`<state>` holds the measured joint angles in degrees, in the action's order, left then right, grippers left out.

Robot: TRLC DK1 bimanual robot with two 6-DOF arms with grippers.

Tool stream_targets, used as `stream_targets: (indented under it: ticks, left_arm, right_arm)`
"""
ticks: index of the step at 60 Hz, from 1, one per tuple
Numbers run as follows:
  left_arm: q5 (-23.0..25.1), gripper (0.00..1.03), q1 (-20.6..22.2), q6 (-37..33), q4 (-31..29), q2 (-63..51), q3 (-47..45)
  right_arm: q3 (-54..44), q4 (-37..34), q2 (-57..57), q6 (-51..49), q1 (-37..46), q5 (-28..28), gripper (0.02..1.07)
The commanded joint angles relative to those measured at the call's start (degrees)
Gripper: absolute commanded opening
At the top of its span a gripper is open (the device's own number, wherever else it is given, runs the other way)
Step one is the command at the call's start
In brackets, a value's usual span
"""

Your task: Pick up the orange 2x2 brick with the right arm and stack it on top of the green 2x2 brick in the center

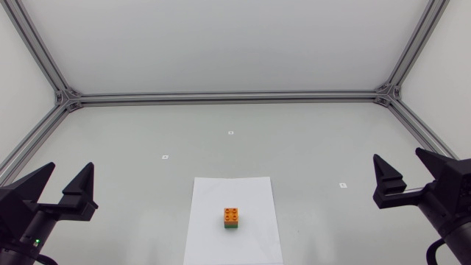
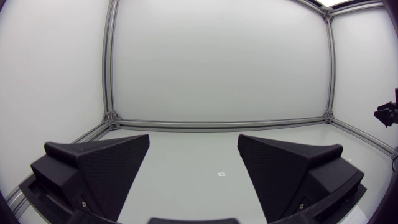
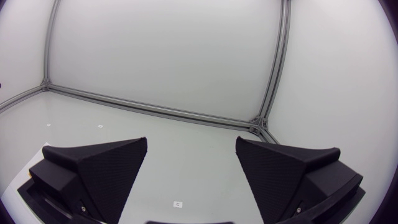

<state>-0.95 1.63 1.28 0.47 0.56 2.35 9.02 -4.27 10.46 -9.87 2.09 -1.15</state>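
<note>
You'll find the orange 2x2 brick [image 1: 231, 214] seated on the green 2x2 brick [image 1: 231, 227], on a white paper sheet [image 1: 210, 228] midway along the table's [image 1: 147, 132] near edge. Your left gripper [image 1: 71, 168] and right gripper [image 1: 398, 156] stand by its side edges, jaws wide open, well apart from the bricks.

Legible text: "C" on a tiny marker; other markers [image 1: 230, 133] unreadable.
</note>
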Motion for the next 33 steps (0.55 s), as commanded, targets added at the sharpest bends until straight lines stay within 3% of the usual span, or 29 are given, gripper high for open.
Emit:
stream_targets:
  ticks: [1, 17, 33]
  left_arm:
    - [0.2, 0.99, 0.0, -0.3, -0.6, 0.2, -2.3]
    - [0.2, 0.99, 0.0, -0.3, -0.6, 0.2, -2.3]
    - [0.2, 0.99, 0.0, -0.3, -0.6, 0.2, -2.3]
  right_arm:
    - [-2.8, 1.5, -2.5, 3.5, -0.7, 0.7, 1.03]
    - [-9.0, 4.3, -10.5, 9.9, -2.1, 1.1, 1.03]
    - [-9.0, 4.3, -10.5, 9.9, -2.1, 1.1, 1.03]
